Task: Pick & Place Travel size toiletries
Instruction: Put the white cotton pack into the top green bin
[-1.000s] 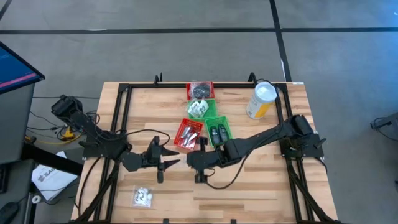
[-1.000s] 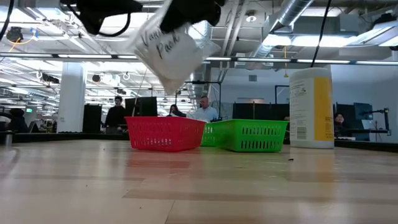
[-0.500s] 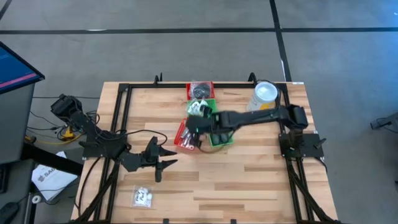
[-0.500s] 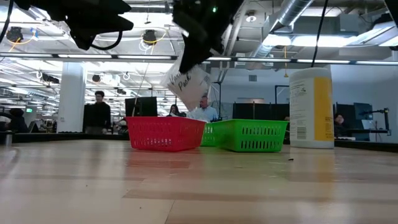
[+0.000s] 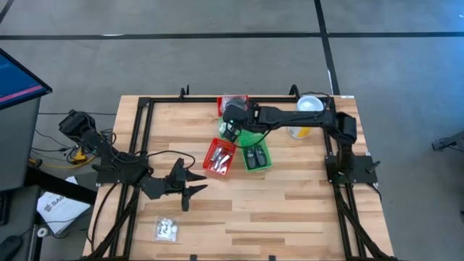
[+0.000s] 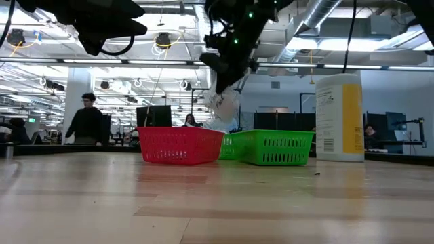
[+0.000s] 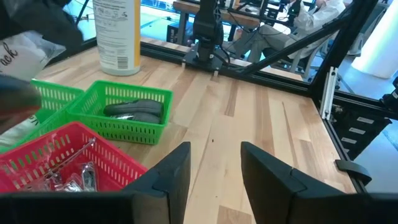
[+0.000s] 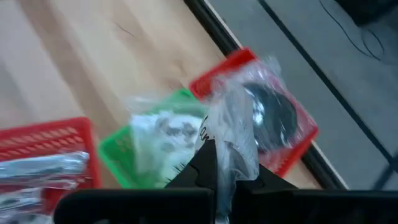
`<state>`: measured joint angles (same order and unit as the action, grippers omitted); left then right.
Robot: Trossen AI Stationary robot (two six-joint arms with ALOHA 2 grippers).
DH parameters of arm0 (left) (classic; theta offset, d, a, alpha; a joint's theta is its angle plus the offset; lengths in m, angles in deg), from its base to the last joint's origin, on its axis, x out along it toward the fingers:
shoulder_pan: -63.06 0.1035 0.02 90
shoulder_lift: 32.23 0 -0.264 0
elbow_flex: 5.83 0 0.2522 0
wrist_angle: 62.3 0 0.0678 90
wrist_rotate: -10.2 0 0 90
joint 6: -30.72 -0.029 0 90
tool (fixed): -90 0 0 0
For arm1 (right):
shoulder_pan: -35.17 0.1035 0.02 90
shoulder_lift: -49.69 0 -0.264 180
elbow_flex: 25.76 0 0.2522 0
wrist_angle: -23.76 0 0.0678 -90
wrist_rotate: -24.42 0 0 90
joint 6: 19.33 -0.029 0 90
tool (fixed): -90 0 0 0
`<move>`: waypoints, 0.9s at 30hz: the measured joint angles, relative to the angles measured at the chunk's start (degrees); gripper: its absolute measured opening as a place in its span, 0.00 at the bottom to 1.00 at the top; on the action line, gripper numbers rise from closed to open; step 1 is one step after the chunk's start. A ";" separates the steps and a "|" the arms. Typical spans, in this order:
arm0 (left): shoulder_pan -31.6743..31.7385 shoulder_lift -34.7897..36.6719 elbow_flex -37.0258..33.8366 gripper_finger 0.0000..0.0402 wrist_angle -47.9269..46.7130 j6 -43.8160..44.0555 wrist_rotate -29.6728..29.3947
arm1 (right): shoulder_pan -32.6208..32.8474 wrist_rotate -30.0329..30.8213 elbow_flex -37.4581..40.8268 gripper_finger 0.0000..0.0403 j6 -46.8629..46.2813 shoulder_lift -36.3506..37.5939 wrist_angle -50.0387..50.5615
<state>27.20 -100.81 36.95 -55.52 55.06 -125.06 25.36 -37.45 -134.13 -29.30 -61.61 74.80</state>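
A clear packet (image 8: pixel 233 134) is pinched in the right gripper (image 5: pixel 230 122) (fingers clamped tight on it), held above the red and green baskets (image 5: pixel 243 148) at upper centre of the high view. The left gripper (image 5: pixel 190 190) is parked lower left, fingers parted and empty; another white-filled packet (image 5: pixel 165 229) lies on the table (image 5: pixel 290 210) below it.

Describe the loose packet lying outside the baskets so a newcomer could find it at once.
Start at the wooden table in the high view and go to its near left corner, in front of the waiting left tool. There lies a clear packet with white contents, alone on bare wood. Every other packet sits in a red or green basket, or hangs from the right tool.
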 joint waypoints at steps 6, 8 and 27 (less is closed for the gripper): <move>0.00 -0.02 0.00 0.33 0.00 0.00 -0.02 | -2.08 1.98 7.13 0.00 -3.61 0.02 -5.90; 0.00 -0.02 0.00 0.33 0.00 0.00 -0.07 | -2.20 2.04 9.26 0.00 -3.66 0.01 -9.83; 0.00 -0.04 0.00 0.33 0.02 0.07 -0.20 | -2.17 10.74 12.57 0.02 -7.68 -1.19 -11.97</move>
<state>27.20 -100.85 36.95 -55.50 55.12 -125.26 23.18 -26.71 -121.56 -36.97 -62.80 62.83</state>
